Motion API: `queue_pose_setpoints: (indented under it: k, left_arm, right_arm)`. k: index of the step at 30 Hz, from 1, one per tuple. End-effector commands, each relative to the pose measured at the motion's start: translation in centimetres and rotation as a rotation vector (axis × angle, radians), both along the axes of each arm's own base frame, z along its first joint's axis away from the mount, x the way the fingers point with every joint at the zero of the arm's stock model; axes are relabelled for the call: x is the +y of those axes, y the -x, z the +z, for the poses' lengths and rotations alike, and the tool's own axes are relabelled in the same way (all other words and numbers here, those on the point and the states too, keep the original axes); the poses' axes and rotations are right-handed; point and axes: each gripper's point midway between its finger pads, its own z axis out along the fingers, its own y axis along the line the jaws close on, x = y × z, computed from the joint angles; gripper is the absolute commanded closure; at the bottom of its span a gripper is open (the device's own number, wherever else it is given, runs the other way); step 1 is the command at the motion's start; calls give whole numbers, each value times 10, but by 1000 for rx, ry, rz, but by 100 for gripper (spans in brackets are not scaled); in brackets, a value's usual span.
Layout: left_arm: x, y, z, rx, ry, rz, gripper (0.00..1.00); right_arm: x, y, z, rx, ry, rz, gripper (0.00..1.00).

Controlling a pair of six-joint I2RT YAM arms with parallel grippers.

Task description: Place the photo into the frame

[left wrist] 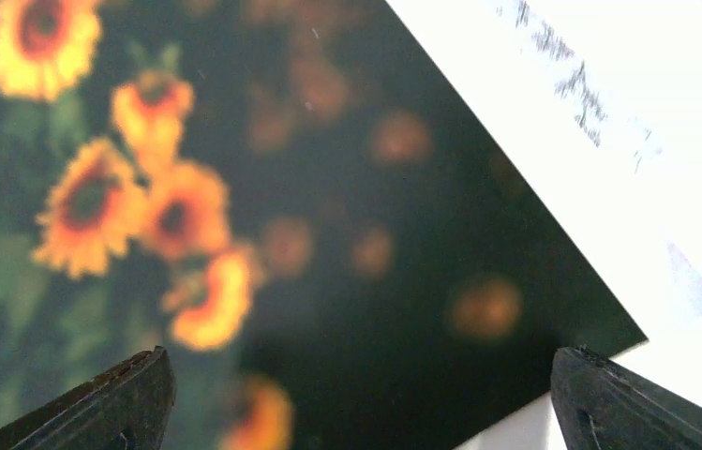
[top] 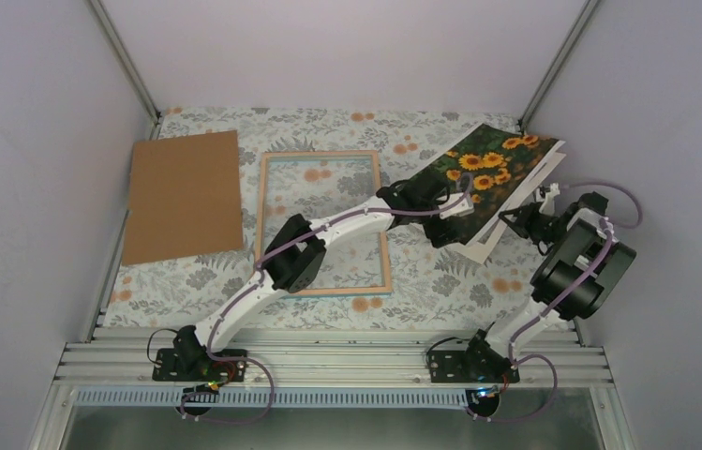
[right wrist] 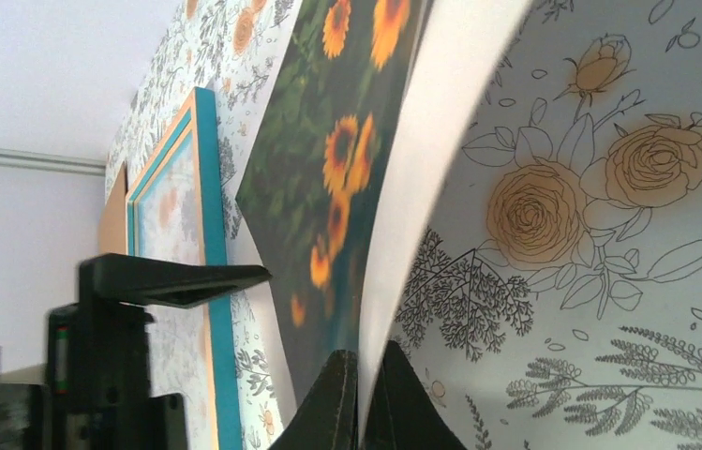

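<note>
The photo (top: 487,169) of orange-yellow flowers is lifted at the right, tilted, with its picture side facing left and up. My right gripper (top: 510,219) is shut on its right edge; the right wrist view shows both fingers (right wrist: 339,403) pinching the sheet (right wrist: 328,187), which bends. My left gripper (top: 455,202) is open right at the photo's picture side; its wide-apart fingertips (left wrist: 122,398) flank the print (left wrist: 328,187), and I cannot tell if they touch it. The frame (top: 321,155) lies flat mid-table, wood-coloured back up; its teal edge (right wrist: 206,234) shows in the right wrist view.
A plain brown backing board (top: 186,197) lies flat at the back left. The floral tablecloth (top: 422,281) covers the table. Enclosure walls stand on three sides, the right wall (top: 665,141) close to my right arm. A metal rail (top: 347,361) runs along the near edge.
</note>
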Motion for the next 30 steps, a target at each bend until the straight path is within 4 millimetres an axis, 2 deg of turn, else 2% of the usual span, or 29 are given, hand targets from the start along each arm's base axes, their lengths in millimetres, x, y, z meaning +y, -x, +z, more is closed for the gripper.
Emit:
queue_pose_setpoints:
  k: [1,7,9,14,18,25,30]
  left_arm:
    - [1,-7,87,-38,97,55,0]
    - [18,-20,116,-38,121,133,0]
    - [25,-28,124,-31,137,164,0]
    - [39,-39,141,23,176,195,0]
    - [51,-45,153,44,192,213,0]
    - [73,-57,170,38,211,249,0]
    - [79,-59,166,31,198,263,0]
  right_arm:
    - [-2,7,29,-15,92,17,96]
    - [-13,8,70,-31,235,3,96]
    - [-11,9,81,-44,255,20,96]
    - [8,10,106,-81,290,90,96]
    - [23,7,134,-145,361,142,96]
    - [9,6,186,-209,547,107,96]
    - [-5,10,204,-208,651,48,96]
